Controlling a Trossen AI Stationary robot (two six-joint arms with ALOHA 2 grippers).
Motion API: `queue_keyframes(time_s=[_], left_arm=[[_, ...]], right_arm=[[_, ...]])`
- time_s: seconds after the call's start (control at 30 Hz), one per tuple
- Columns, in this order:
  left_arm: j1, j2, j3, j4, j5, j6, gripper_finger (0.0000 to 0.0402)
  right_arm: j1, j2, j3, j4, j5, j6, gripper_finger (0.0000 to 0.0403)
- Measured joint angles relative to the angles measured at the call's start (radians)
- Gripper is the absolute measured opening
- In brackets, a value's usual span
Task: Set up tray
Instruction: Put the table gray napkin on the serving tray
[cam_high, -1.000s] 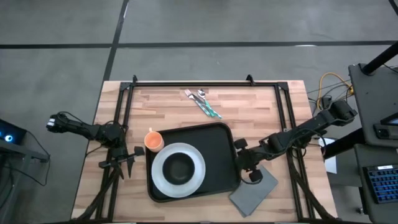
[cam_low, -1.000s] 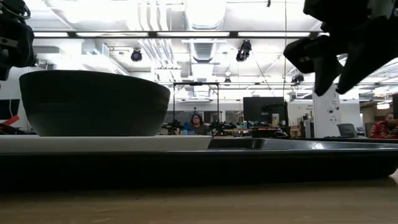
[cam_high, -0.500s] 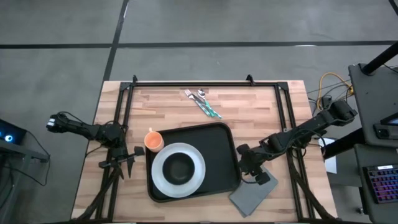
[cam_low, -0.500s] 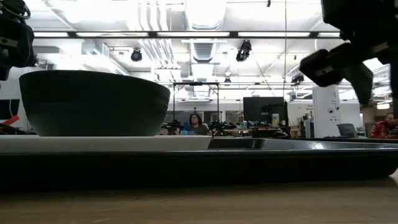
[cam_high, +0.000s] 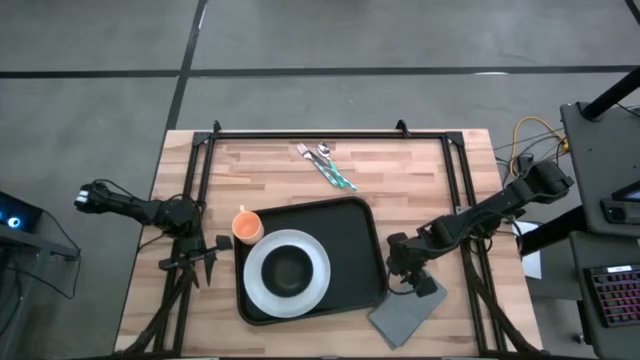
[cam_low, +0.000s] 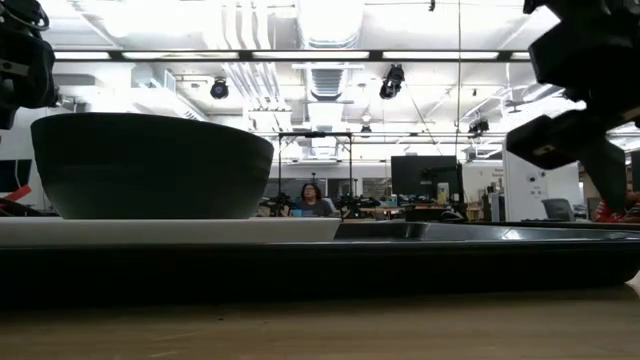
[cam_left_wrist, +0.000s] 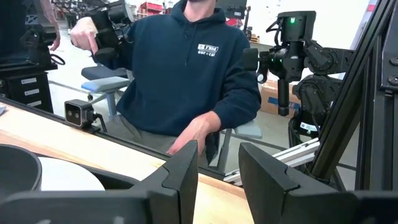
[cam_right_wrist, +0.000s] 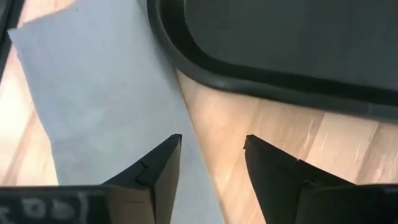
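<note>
The black tray (cam_high: 345, 245) lies mid-table and carries a white plate (cam_high: 257, 287) with a dark bowl (cam_high: 288, 268) on it. A grey napkin (cam_high: 400, 315) lies flat on the wood by the tray's near right corner. My right gripper (cam_high: 406, 276) hovers open, slanting down, above the napkin's far edge (cam_right_wrist: 93, 87) and the bare wood beside the tray's rim (cam_right_wrist: 249, 68); its fingers (cam_right_wrist: 158, 165) touch nothing. My left gripper (cam_high: 205, 258) waits open at the table's left edge, pointing level. In the low view the bowl (cam_low: 150, 165) fills the left and my right gripper (cam_low: 585, 135) hangs at the right.
An orange cup (cam_high: 247, 226) stands in the tray's far left corner. Cutlery (cam_high: 325, 165) lies near the far edge. A person in a dark hoodie (cam_left_wrist: 186, 68) sits beyond the table. Bare wood shows at the far right.
My right gripper has left the tray's right rim, going a little toward the table's right and near edges and downward toward the napkin, tipping its fingers more steeply down. Tray, plate and napkin have kept still.
</note>
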Motion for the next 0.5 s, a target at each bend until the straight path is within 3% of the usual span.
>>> queue_keyframes(time_s=[0.3,0.5], left_arm=[[0.000,0.000,0.000,0.000,0.000,0.000,0.0098],[0.000,0.000,0.000,0.000,0.000,0.000,0.0098]], right_arm=[[0.000,0.000,-0.089,0.109,-0.127,0.042,0.0188],[0.000,0.000,-0.145,0.139,-0.131,0.076,0.0179]])
